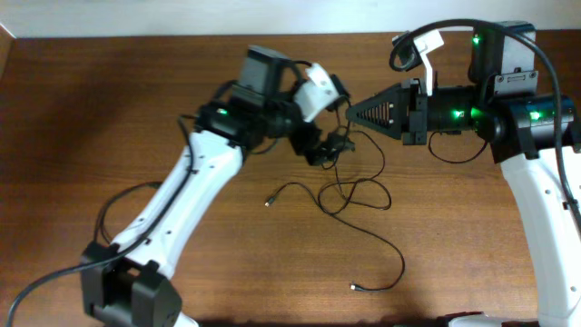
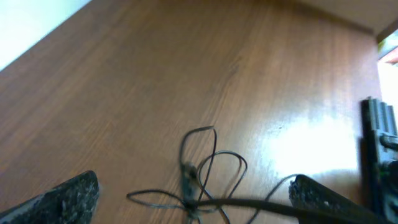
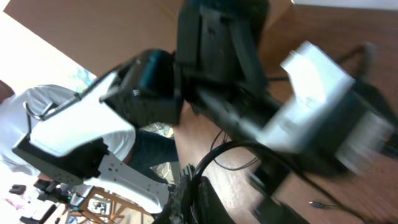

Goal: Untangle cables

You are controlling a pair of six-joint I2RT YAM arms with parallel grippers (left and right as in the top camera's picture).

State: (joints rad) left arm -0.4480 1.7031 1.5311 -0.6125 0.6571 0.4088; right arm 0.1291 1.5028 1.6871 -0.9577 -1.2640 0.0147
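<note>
nearest the arm bases, one strand of the thin black flexible cables (image 1: 356, 193) trails across the brown wooden desk (image 1: 109, 109) to a small plug end (image 1: 354, 288) that lies free. a second plug end (image 1: 269, 202) lies apart to its left. further in, the cords make a few loose overlapping loops flat on the desk, and beyond those a strand rises to the right claw's tip. the left arm's black two-finger claw (image 2: 194, 186) hovers near that strand with its fingers spread wide, one on each side of the crossing strands, gripping nothing. farthest off, the right arm's black pointed claw (image 1: 349, 113) is closed, with its tip at the top of the raised strand. the strand is pinched in it, as its wrist view shows.

the step in hand looks like the left claw taking the cable that hangs from the right claw. to do it well, the left claw should move onto the single strand held up in the air, not the whole bunch, and close only once the cord sits between the pads. then it should draw slowly towards the free plug ends, low over the desk, so the loops open rather than cinch. the right claw serves best as an anchor on the opposite side.
</note>
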